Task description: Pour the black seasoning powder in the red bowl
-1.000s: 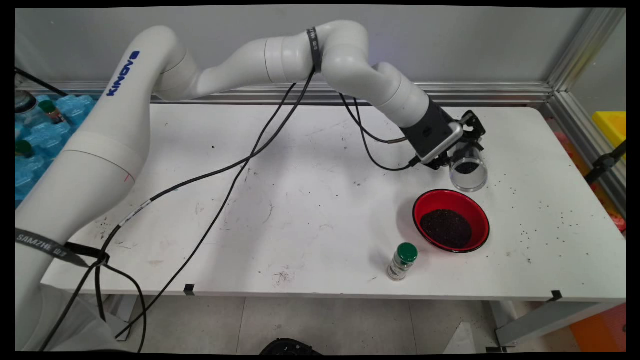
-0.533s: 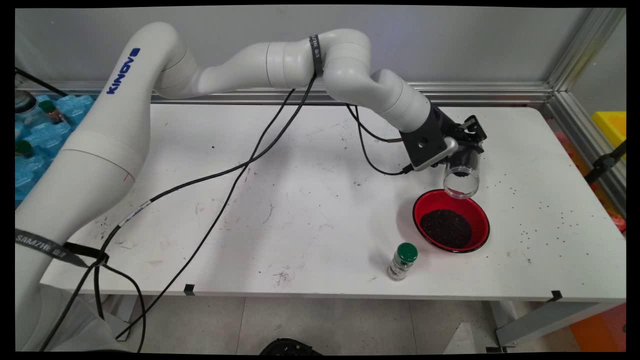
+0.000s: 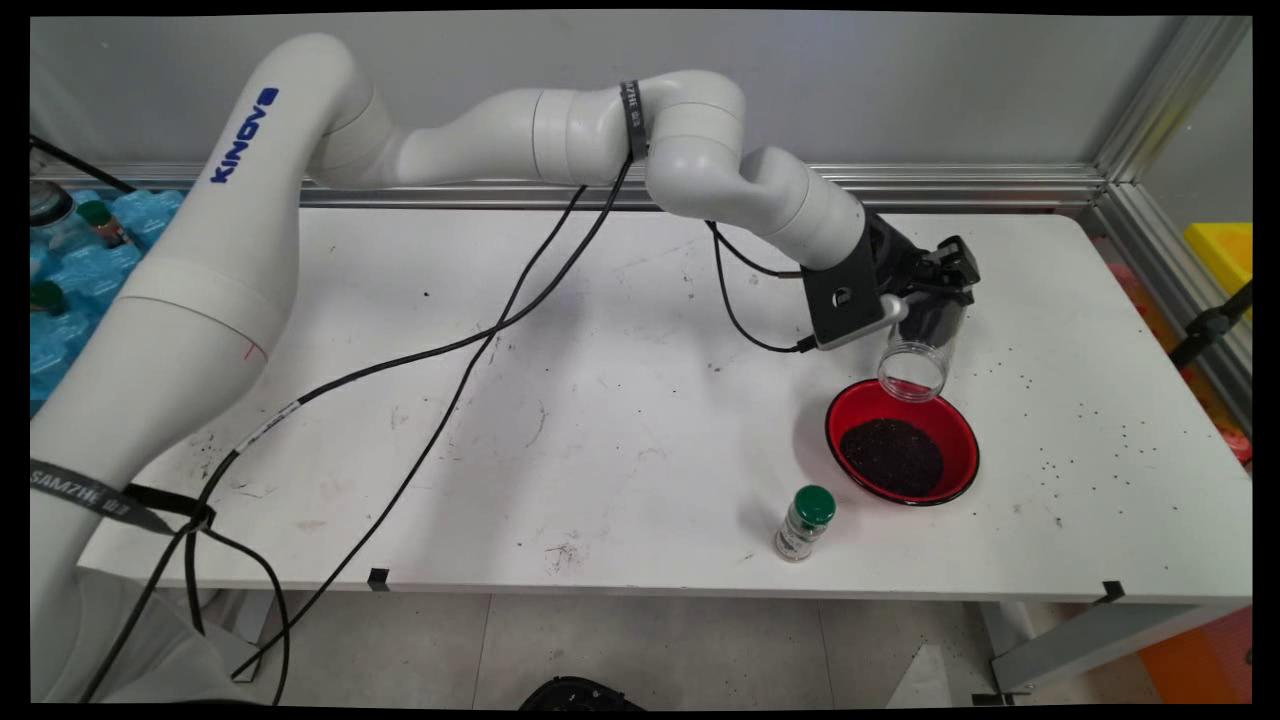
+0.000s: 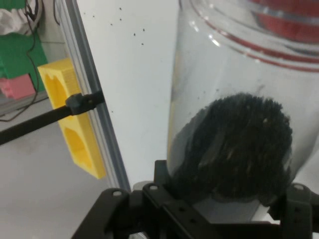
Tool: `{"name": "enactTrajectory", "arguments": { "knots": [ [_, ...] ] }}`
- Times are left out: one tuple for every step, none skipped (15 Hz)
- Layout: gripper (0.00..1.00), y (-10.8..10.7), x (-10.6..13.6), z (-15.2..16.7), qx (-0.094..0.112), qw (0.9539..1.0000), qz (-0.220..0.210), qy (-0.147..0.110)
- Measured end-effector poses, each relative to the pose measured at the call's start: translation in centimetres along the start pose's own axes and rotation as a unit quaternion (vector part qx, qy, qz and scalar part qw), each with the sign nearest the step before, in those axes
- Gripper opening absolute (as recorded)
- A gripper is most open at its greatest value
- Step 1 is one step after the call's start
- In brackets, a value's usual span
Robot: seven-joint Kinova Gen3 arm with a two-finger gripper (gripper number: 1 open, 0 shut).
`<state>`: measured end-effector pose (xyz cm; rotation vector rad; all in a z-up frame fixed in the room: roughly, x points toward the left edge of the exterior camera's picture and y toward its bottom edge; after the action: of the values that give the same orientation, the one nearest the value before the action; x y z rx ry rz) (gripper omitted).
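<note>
At the far left, beyond the edge of the white counter (image 3: 560, 400), blue packaging (image 3: 90, 270) holds a few small bottles. Black cables (image 3: 480, 330) hang from the white arm (image 3: 600, 130) and trail down across the counter to its near left side. The arm reaches from the upper left toward the right half of the counter, where its black hand (image 3: 935, 290) is clamped around a clear plastic jar (image 3: 920, 345). The jar is tipped steeply, its open mouth pointing down and toward the near side, right above the far rim of a red bowl (image 3: 902, 440). Seen from the hand's own camera, the jar (image 4: 239, 114) fills most of the picture, with a clump of dark granules (image 4: 239, 144) sitting inside it close to the hand's black linkage (image 4: 199, 209), and the red of the bowl shows through the jar's clear wall near its mouth. The red bowl stands on the counter and carries a mound of the same dark granules (image 3: 892, 455). Just near-left of the bowl, a small spice bottle with a green cap (image 3: 805, 522) stands upright, apart from the bowl. To the right of the bowl, loose dark specks (image 3: 1090, 440) are scattered over the counter. Past the counter's right edge, beyond an aluminium frame rail (image 3: 1150, 250), stands a yellow block (image 3: 1222, 250).
</note>
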<state>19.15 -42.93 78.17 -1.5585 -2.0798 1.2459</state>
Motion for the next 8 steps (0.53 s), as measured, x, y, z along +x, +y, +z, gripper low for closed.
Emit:
{"name": "enactTrajectory", "arguments": {
  "knots": [
    [0.00, -0.05, 0.08, -0.01, 0.003, 0.9999, 0.011, -0.003],
    [0.00, -0.10, 0.14, -0.02, 0.005, 0.9998, 0.020, -0.006],
    [0.00, -0.15, 0.20, -0.04, 0.008, 0.9995, 0.030, -0.009],
    [0.00, -0.20, 0.23, -0.07, 0.010, 0.9991, 0.039, -0.012],
    [0.00, -0.27, 0.27, -0.10, 0.013, 0.9986, 0.049, -0.015],
    [0.00, -0.35, 0.32, -0.15, 0.016, 0.9979, 0.059, -0.018],
    [0.00, -0.42, 0.37, -0.19, 0.019, 0.9973, 0.068, -0.021],
    [0.00, -0.53, 0.43, -0.25, 0.022, 0.9965, 0.077, -0.024]
  ]
}}
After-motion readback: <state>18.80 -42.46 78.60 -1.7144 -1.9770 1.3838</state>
